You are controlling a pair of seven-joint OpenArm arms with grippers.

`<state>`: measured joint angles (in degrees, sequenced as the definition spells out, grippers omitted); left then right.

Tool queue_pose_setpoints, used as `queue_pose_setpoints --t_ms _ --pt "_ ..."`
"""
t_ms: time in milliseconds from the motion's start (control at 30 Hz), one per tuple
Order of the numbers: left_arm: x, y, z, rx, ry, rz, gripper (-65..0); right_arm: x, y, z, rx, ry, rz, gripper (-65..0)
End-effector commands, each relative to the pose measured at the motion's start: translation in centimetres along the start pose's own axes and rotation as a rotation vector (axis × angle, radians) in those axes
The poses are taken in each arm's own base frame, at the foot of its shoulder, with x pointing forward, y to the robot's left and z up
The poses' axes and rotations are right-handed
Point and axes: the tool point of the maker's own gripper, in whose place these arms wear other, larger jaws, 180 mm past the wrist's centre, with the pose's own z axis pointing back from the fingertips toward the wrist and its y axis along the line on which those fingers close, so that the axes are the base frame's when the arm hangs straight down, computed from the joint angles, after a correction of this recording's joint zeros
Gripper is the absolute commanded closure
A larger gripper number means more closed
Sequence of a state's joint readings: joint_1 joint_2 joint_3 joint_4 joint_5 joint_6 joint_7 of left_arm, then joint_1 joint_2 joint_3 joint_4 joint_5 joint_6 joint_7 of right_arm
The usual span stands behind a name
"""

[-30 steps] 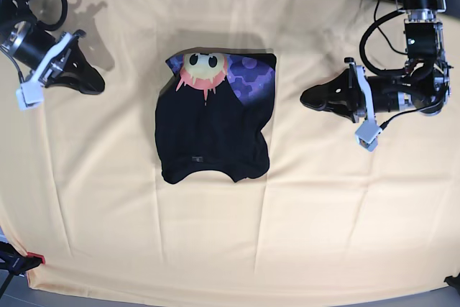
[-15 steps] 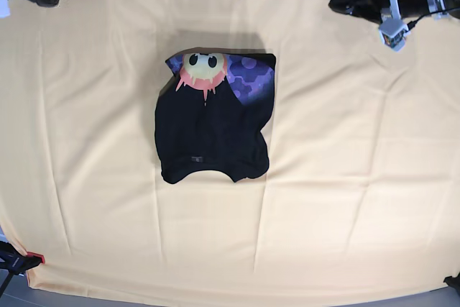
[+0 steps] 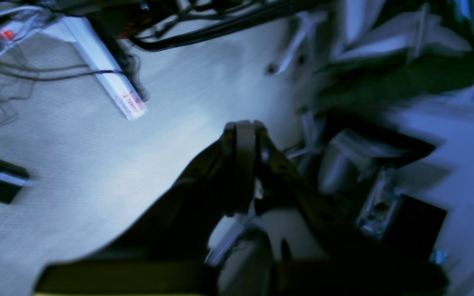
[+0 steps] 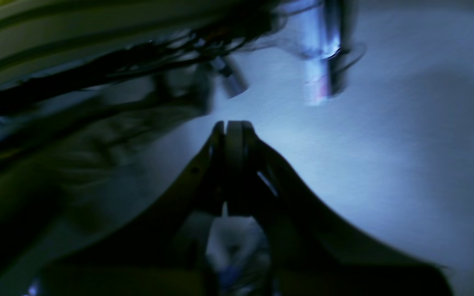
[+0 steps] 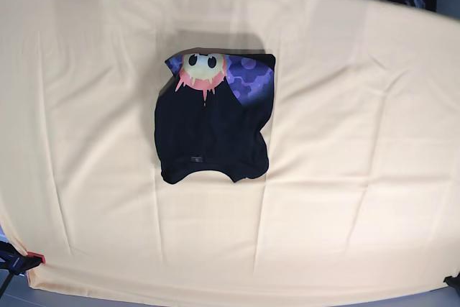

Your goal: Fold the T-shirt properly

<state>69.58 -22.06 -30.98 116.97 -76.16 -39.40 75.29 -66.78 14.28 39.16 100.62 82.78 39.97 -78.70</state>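
The T-shirt [image 5: 213,124] lies folded in a small bundle near the middle of the bench, on the pale yellow cloth [image 5: 359,141]. Its black side is on top, and the cream cartoon face and purple pattern peek out along the far edge. The left end effector [image 3: 243,127] is closed and holds nothing. The right end effector [image 4: 232,125] is closed and empty too. Both wrist views are dark and blurry.
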Motion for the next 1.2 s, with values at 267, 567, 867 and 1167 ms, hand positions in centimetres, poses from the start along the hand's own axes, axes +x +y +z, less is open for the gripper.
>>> queue_pose_setpoints --t_ms 267,567,867,1167 --pt "-6.1 6.3 -9.4 -0.014 0.074 0.232 0.0 -3.8 -7.3 -9.2 -0.131 0.168 -0.024 0.0" --pt "-4.4 16.8 -17.3 0.222 -0.06 0.158 0.0 0.0 -13.4 -15.9 -0.313 0.066 0.167 0.0" --pt "-2.1 23.5 -19.8 0.603 -0.162 0.029 0.0 5.4 -16.3 -19.5 -0.6 0.025 0.326 0.0" --pt "-1.4 18.9 -25.6 0.551 -0.187 0.127 0.0 5.4 -11.1 -24.8 -0.541 -0.007 0.429 0.0"
